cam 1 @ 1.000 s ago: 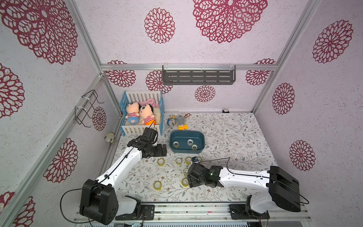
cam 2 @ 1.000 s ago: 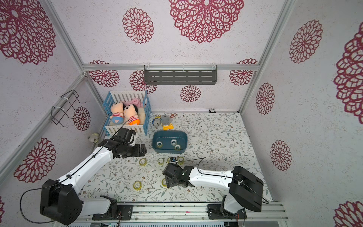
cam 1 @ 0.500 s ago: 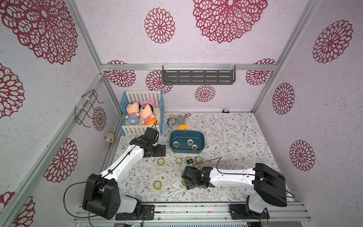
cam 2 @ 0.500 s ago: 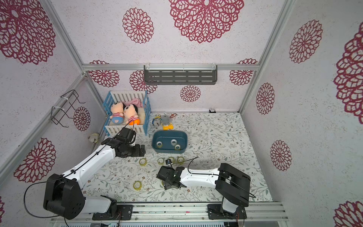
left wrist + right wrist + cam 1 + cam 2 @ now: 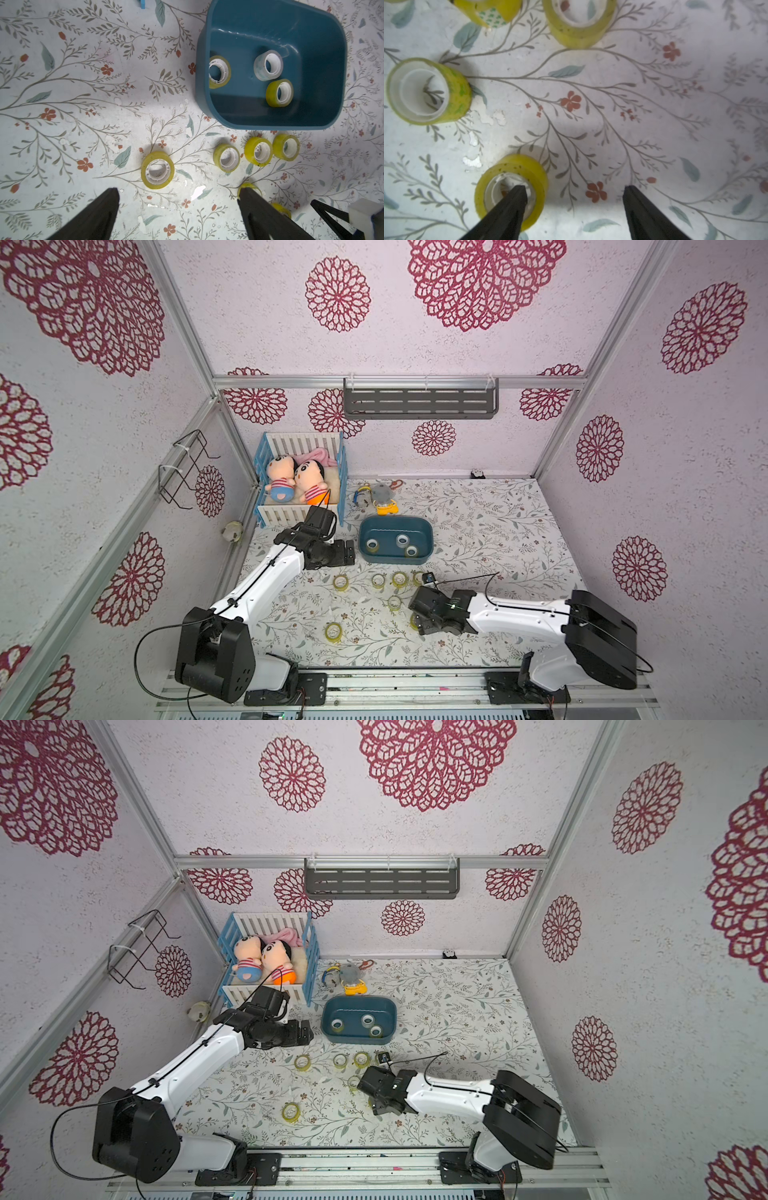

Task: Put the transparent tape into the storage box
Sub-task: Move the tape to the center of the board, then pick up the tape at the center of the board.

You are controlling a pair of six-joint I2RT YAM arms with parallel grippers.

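Note:
The storage box is a dark teal tub at mid-table, also in the left wrist view. It holds three tape rolls. Several yellowish transparent tape rolls lie flat on the floral table in front of the tub. My left gripper hovers just left of the tub, open and empty. My right gripper is low over the front rolls and open. One of its fingertips sits over the core hole of a roll; the other is over bare table.
A blue-and-white toy crib with two dolls stands at the back left. Small toys lie behind the tub. A grey shelf and a wire rack hang on the walls. A lone roll lies near the front.
My right arm swung left half a second ago and has come back right over the front rolls, its jaws equally wide. The left arm has barely moved.

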